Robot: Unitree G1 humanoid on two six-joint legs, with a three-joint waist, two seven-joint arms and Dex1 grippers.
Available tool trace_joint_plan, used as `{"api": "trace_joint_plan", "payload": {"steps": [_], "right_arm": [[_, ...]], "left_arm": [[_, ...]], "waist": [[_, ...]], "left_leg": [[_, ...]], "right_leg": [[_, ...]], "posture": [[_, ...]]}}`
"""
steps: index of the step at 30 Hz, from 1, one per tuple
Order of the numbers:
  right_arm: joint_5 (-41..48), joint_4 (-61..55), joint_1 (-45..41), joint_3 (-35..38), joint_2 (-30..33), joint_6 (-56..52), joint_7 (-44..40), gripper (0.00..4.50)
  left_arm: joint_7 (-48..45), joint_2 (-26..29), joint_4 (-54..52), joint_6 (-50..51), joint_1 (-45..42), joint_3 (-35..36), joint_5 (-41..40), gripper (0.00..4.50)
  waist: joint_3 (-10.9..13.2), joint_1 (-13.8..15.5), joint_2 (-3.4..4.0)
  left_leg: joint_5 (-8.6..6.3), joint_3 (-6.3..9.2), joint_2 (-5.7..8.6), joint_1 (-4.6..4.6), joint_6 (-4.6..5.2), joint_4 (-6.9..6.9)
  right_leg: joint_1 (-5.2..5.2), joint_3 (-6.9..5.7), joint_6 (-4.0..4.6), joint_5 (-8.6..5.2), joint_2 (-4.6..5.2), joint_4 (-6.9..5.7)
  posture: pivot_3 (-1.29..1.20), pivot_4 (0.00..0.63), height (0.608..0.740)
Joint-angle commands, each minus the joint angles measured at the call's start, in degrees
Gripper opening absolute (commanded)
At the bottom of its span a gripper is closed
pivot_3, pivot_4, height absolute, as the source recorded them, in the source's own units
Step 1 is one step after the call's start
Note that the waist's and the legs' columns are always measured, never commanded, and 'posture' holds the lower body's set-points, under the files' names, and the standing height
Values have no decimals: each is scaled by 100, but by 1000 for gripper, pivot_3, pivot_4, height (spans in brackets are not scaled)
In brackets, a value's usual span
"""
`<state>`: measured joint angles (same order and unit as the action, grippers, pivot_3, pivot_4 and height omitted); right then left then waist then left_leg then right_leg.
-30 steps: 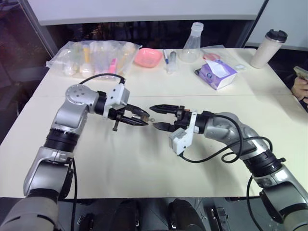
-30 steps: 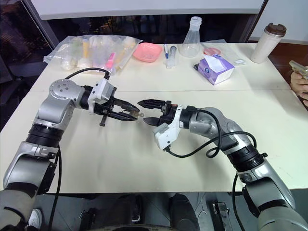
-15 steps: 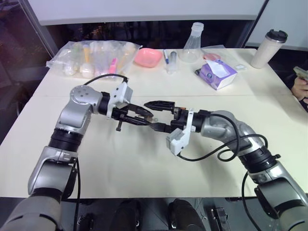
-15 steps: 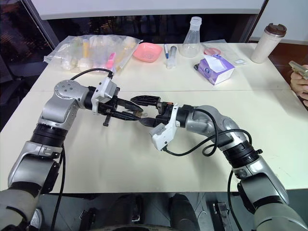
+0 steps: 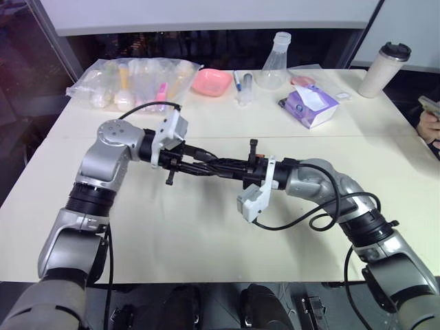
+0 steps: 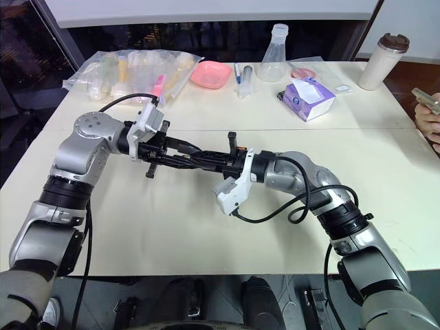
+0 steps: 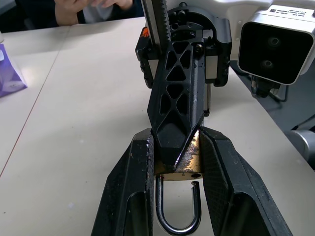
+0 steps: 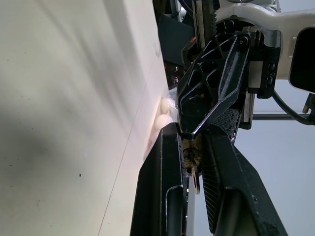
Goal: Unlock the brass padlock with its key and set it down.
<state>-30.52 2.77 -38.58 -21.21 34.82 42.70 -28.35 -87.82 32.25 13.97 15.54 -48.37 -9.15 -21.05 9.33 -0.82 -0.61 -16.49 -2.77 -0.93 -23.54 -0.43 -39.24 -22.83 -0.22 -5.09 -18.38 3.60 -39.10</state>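
The brass padlock (image 7: 189,164) is clamped between the fingers of my left gripper (image 5: 212,163), above the middle of the table. Its silvery shackle (image 7: 158,201) points back toward the left wrist, and one leg stands free of the body. My right gripper (image 5: 221,166) meets the left one tip to tip. It is shut on the padlock's body. In the left wrist view the right gripper's black fingers (image 7: 177,98) cover most of the lock's body.
Along the far edge of the table (image 5: 206,234) lie a clear bag of items (image 5: 134,82), a pink bowl (image 5: 210,81), a glass flask (image 5: 273,65), a purple tissue pack (image 5: 311,104) and a tumbler (image 5: 385,69). A person's hand (image 5: 430,120) shows at the right edge.
The right gripper's fingers were wide open a second ago and have shut at the padlock's end. The two grippers drew together until their tips met.
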Motion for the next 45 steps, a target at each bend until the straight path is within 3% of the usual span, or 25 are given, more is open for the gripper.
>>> {"api": "trace_joint_plan", "payload": {"steps": [1, 6, 8, 15, 26, 30, 33, 39, 45], "right_arm": [[64, -72, -92, 108, -13, 12, 17, 10], [76, -75, -90, 111, -24, -6, 20, 10], [86, -82, -82, 110, -32, -38, 10, 0], [101, -102, -61, 104, -41, -101, -18, 0], [92, -56, -44, 130, -12, -129, -4, 0], [95, -54, -33, 125, -23, -147, -2, 0], [98, -50, -31, 121, -24, -146, 0, 0], [115, -48, -29, 115, -29, -171, -18, 0], [113, -70, -13, 107, -34, -205, -18, 0]], "left_arm": [[-3, 71, -181, -58, -126, 97, -42, 747], [175, 118, -114, -3, -115, 57, 107, 747], [188, 125, -108, 67, -133, 75, 72, 1762], [261, 198, -240, 257, -118, 135, -25, 4422], [428, 508, -347, 377, -74, 501, -203, 4422], [496, 532, -422, 534, -67, 603, -336, 3376], [538, 524, -523, 558, -8, 589, -351, 2035], [559, 540, -686, 632, 86, 537, -389, 43], [502, 589, -723, 582, 225, 444, -329, 43]], "waist": [[0, -1, 0], [0, 0, 0], [0, -1, 0], [0, 1, 0], [0, -5, 0], [0, 4, 0], [0, -1, 0], [0, -5, 0], [0, -7, 0]], "left_leg": [[0, 0, 0, 0, 0, 0], [0, 0, 0, 0, 0, 0], [0, 0, 0, 0, 0, 0], [0, 0, 0, 0, 0, 0], [0, 0, -1, 0, 0, 0], [0, 0, 0, 0, 0, 0], [0, 0, 0, 0, -1, 0], [1, 0, -1, 0, -1, 0], [1, 0, -1, 0, -1, 0]], "right_leg": [[0, 0, 0, 0, 0, 0], [0, 0, 0, 0, 0, 0], [0, 0, 0, 0, 0, 0], [0, 0, 0, 0, 0, 0], [-1, 0, 0, 0, 2, -1], [0, 0, 0, 0, 3, -1], [0, 0, 0, 0, 3, -1], [-1, 1, 0, 0, 4, -1], [-1, 1, 0, 0, 3, -1]], "posture": [[0, 150, 715], [0, 150, 715], [0, 150, 715], [0, 150, 715], [0, 150, 715], [0, 150, 715], [0, 150, 715], [0, 150, 715], [0, 150, 715]]}}
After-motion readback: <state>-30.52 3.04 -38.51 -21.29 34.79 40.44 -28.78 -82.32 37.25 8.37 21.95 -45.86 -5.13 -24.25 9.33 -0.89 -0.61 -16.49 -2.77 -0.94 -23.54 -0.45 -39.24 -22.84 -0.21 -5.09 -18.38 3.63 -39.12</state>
